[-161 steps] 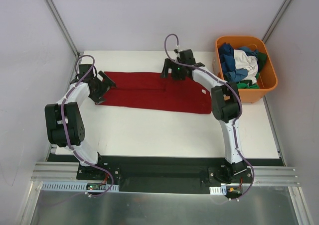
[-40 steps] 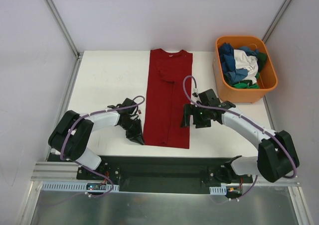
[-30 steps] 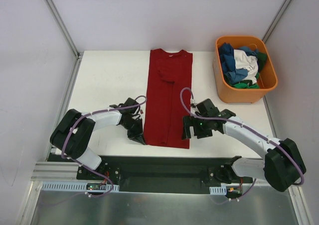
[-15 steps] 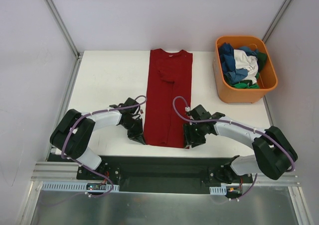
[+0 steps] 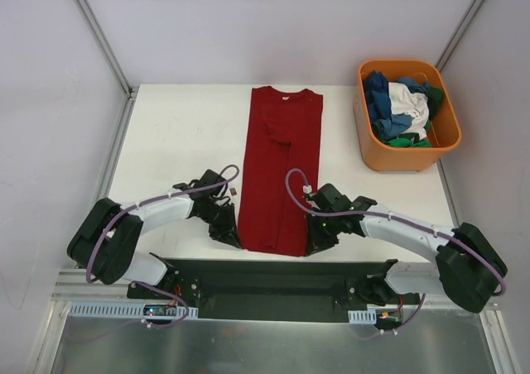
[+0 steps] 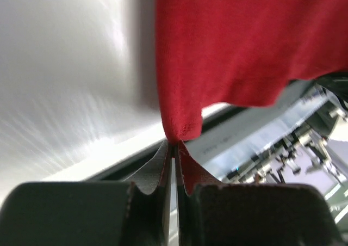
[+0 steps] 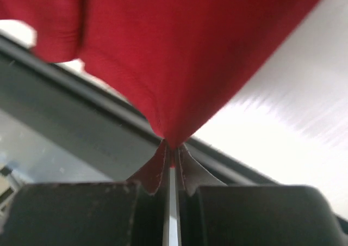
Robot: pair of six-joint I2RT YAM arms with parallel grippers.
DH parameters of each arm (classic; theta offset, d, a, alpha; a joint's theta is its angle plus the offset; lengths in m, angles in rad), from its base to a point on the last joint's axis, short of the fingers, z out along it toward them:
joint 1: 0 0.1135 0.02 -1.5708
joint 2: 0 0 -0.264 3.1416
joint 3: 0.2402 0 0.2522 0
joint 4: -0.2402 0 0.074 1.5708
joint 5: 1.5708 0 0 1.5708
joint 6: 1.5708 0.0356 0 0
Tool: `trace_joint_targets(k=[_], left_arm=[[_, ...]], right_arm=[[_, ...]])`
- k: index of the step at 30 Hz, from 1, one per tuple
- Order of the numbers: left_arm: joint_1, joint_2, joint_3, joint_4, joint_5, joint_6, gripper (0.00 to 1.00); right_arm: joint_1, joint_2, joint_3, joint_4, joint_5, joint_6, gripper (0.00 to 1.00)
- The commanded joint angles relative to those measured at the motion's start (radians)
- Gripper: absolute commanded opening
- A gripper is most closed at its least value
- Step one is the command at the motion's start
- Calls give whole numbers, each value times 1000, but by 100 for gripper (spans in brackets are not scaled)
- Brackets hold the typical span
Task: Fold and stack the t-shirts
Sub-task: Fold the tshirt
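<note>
A dark red t-shirt (image 5: 277,171), folded into a long narrow strip, lies down the middle of the white table with its collar at the far end. My left gripper (image 5: 233,240) is shut on the strip's near left corner. In the left wrist view the red t-shirt (image 6: 239,39) hangs pinched at the left gripper's (image 6: 174,143) fingertips. My right gripper (image 5: 313,243) is shut on the near right corner. The right wrist view shows the red t-shirt (image 7: 179,50) bunched into the right gripper's (image 7: 169,147) closed tips. Other t-shirts (image 5: 397,107), blue, white and green, lie heaped in a tub.
The orange plastic tub (image 5: 444,134) stands at the table's back right. The table's near edge and the black base rail (image 5: 265,279) run close to both grippers. White enclosure walls rise on the left, right and back.
My right gripper moved toward the near right corner of the red t-shirt and shut on it. Both grippers drew the near hem slightly toward the table's front edge.
</note>
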Motion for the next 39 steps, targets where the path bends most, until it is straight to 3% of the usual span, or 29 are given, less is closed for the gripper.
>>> trace_joint_targets(k=[1, 7, 12, 14, 19, 29, 39], left_arm=[[-20, -133, -2, -16, 135, -32, 0], [16, -100, 187, -59, 61, 67, 0], [59, 24, 394, -59, -51, 147, 0], [110, 52, 472, -59, -41, 149, 0], [128, 172, 651, -20, -186, 163, 0], [202, 448, 900, -9, -107, 199, 0], [233, 583, 1052, -10, -75, 238, 0]], right_arm=[[27, -82, 50, -94, -53, 1, 1], [-48, -96, 237, -227, 143, -94, 1], [-151, -87, 297, -139, 215, -134, 1], [-183, -52, 320, -71, 197, -161, 1], [-248, 76, 461, -39, 295, -200, 1], [-372, 350, 677, -6, 241, -229, 1], [-452, 513, 831, -10, 189, -240, 1]])
